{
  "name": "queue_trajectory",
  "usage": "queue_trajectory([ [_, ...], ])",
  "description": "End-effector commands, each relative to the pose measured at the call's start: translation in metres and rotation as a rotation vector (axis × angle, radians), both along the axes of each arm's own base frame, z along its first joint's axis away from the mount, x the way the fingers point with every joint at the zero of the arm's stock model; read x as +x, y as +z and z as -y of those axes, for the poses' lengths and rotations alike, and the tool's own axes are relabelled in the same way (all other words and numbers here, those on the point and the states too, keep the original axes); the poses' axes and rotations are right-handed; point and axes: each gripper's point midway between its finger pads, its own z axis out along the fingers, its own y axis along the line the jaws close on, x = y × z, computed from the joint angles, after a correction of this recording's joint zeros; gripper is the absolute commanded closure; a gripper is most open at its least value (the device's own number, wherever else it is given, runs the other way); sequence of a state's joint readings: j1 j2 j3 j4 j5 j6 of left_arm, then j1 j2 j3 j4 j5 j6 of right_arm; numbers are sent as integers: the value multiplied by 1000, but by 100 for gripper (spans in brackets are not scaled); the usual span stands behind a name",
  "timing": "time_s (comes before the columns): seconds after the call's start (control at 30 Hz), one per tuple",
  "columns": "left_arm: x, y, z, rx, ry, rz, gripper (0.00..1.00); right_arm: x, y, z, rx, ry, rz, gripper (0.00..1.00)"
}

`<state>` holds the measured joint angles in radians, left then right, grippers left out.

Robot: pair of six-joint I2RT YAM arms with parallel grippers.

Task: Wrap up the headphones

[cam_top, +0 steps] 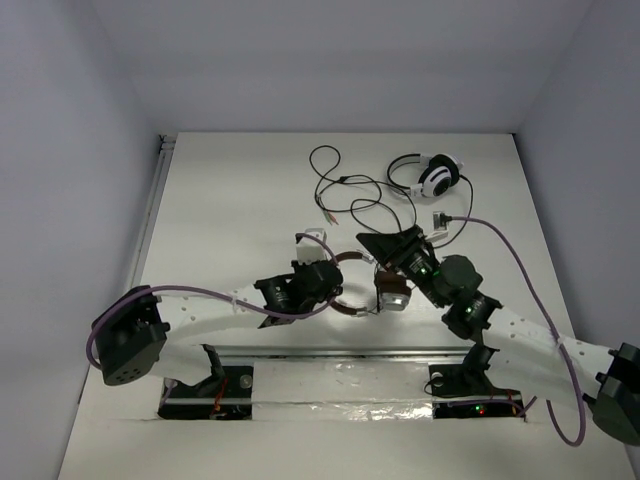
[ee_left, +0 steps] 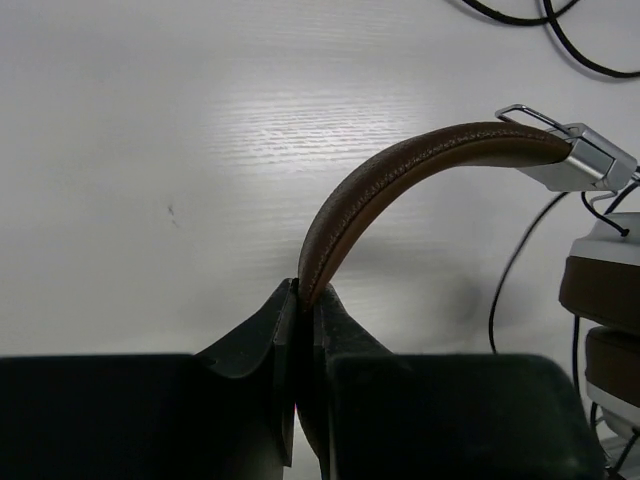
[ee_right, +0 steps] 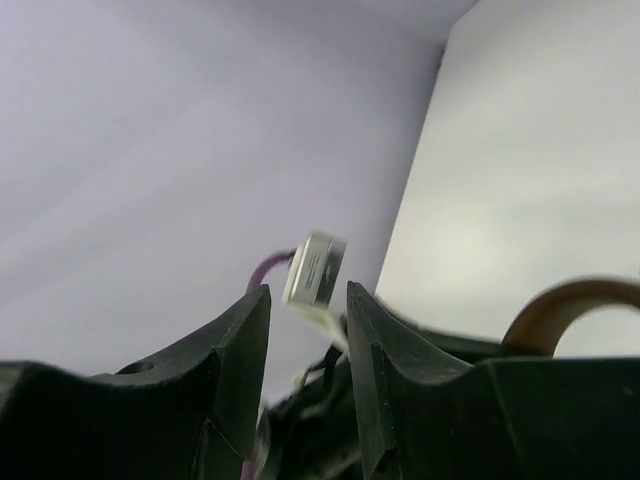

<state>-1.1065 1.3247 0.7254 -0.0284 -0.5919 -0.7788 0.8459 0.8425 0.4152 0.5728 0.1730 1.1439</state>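
The left gripper [ee_left: 303,300] is clamped on the headphones [cam_top: 390,291]. Its two fingers [ee_left: 255,335] are pressed together on the brown headband [ee_left: 420,160], which comes up from between them and curves over to the right. At the right end of the headband there is a silver bracket [ee_left: 585,160], and below it the ear cup [ee_left: 605,295] with its brown pad. From above, the headphones are at the middle of the table [cam_top: 230,200], towards its near side, between the two grippers. The headband is on the left and the ear cup on the right. I cannot tell whether the ear cup rests on the table or hangs just above it.

The right gripper [ee_right: 307,295] has its fingers apart, and there is nothing between them. It is just beyond the ear cup, on the far side. Its own camera looks left, past the fingers, at a small white box [ee_right: 315,268] with a purple wire [ee_right: 268,268] on the left arm. A piece of the brown headband shows at the lower right of that view.

The thin black cable [cam_top: 335,185] lies in loose loops on the table, farther away than both grippers. To its right, near the far right part of the table, is a white-and-black headset [cam_top: 432,176]. It is well apart from both grippers.
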Motion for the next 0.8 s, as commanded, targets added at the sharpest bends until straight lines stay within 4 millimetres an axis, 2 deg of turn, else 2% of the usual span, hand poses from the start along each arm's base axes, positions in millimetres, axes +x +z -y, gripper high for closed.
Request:
queue_trajectory([
  [0.0, -5, 25, 15, -124, 19, 33, 100, 25, 22, 8, -21, -141, 37, 57],
  [0.07, -10, 25, 20, -137, 4, 20, 100, 34, 11, 9, -70, -184, 11, 57],
  [0.17, -18, 20, 20, -133, -26, -19, 100, 35, 6, 8, -134, -186, 31, 59],
  [0.23, -20, 24, 20, -139, -38, -25, 100, 27, 17, 6, -169, -146, 88, 71],
  [0.27, -22, 24, 20, -130, -47, -30, 100, 17, 13, -1, -234, -77, 106, 77],
  [0.3, -21, 25, 19, -118, -49, -29, 100, 13, 11, -2, -321, -51, 148, 90],
  [0.33, -20, 28, 19, -114, -50, -24, 100, 6, 27, -2, -346, -18, 184, 94],
  [0.37, -21, 28, 21, -109, -63, -26, 100, -7, 5, -4, -451, 69, 152, 96],
  [0.4, -21, 26, 20, -80, -75, -22, 100, -14, -1, -2, -506, 102, 167, 99],
  [0.43, -19, 26, 20, -68, -72, -16, 100, -25, 3, 4, -510, 125, 181, 100],
  [0.47, -14, 25, 15, -48, -53, -5, 100, -41, -15, 7, -558, 207, 148, 100],
  [0.57, 2, 24, 9, -40, -24, 9, 100, -67, -29, 21, -564, 269, 125, 100],
  [0.63, 16, 36, 9, -65, -12, 45, 100, -73, -38, 26, -562, 278, 99, 100],
  [0.67, 27, 39, 3, -65, 13, 53, 100, -77, -44, 29, -567, 284, 86, 100],
  [0.77, 49, 57, 5, -97, 27, 100, 100, -81, -68, 29, -593, 315, 36, 100],
])
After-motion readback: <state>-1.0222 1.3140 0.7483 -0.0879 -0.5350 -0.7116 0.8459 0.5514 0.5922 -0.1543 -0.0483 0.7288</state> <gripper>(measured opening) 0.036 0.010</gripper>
